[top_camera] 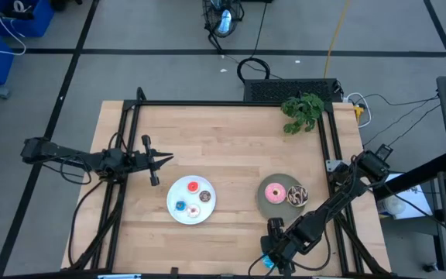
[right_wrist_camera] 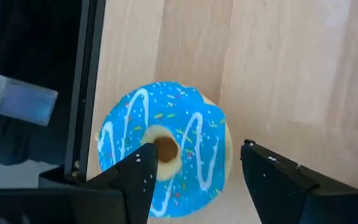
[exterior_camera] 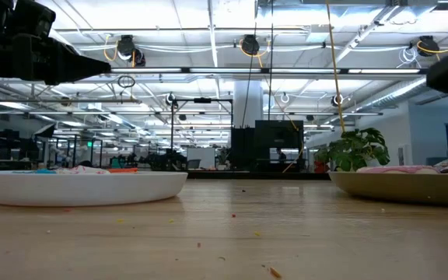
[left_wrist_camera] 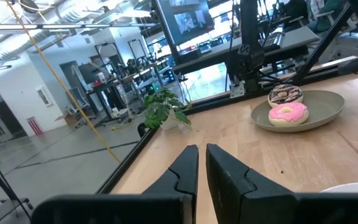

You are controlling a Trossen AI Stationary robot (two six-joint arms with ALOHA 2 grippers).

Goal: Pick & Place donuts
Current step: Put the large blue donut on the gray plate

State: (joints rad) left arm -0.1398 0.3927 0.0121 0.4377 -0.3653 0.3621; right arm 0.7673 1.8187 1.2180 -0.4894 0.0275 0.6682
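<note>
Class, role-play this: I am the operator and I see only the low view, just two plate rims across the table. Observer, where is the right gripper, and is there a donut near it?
Observer: The right gripper is open at the table's edge, its fingers either side of a blue donut lying on the wood.
Operator: What is on the grey plate?
Observer: The grey plate holds a pink donut and a chocolate-sprinkled donut.
Operator: And the left gripper?
Observer: The left gripper is shut and empty, up and left of the white plate in the high view.
</note>
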